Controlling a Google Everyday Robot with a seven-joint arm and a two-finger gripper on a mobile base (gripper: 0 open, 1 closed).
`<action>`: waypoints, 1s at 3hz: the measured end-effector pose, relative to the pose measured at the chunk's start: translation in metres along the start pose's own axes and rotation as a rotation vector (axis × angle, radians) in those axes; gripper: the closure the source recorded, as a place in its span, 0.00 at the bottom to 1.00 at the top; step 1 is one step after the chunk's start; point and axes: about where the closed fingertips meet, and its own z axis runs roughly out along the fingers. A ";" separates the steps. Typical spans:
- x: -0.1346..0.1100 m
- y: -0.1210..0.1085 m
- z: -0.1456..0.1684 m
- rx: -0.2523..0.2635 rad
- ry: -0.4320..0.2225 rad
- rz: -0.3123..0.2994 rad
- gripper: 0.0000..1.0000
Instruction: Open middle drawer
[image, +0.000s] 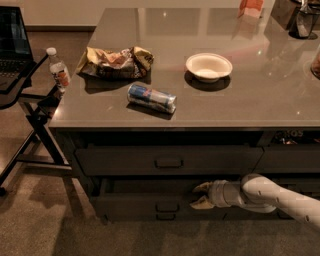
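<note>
The middle drawer (145, 205) is the wide dark front under the top drawer (125, 161). It stands pulled out a little, with a dark gap (150, 186) showing behind its paler top rim. Its small dark pull (166, 206) is at centre. My gripper (201, 195) reaches in from the right on a white arm (280, 197), just right of the pull at the drawer's top rim. Its pale fingers (202, 187) are spread, one above the rim and one in front of the drawer face.
The grey counter (260, 100) carries a lying can (151, 98), a chip bag (115, 62), a white bowl (209, 66) and a water bottle (59, 69) at its left corner. A black folding stand (30, 105) with a laptop is at the left. Narrower drawer fronts (290, 160) are at the right.
</note>
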 end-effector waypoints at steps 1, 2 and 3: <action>0.004 0.012 -0.006 0.000 0.001 -0.003 1.00; 0.003 0.014 -0.007 0.003 0.001 -0.008 1.00; 0.003 0.014 -0.007 0.003 0.001 -0.008 0.81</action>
